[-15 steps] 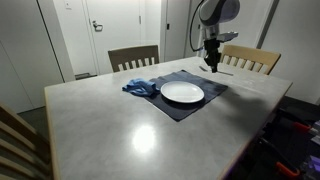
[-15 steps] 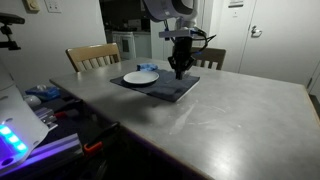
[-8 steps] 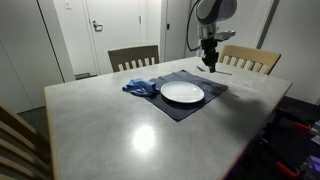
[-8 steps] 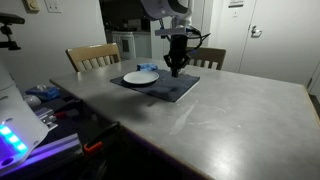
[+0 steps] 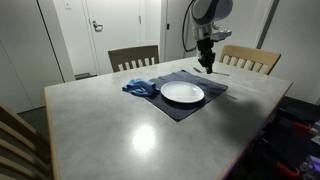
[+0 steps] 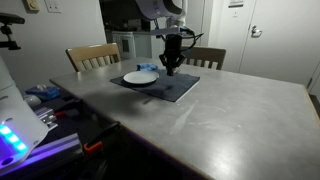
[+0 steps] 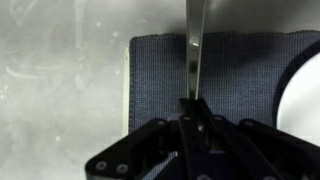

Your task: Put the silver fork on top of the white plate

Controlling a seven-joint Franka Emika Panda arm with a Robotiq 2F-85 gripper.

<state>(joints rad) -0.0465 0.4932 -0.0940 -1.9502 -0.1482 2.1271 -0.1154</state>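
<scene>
Drifting plateward since a second ago, the claw is clenched on the fork, hanging above the mat beside the plate: best carry it over plate centre, lower gently, then release.

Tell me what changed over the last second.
The gripper, shut on the silver fork, drifted toward the white plate, carrying the fork above the placemat. Nothing was newly grasped or let go. The plate, the blue napkin and the placemat stayed put.
</scene>
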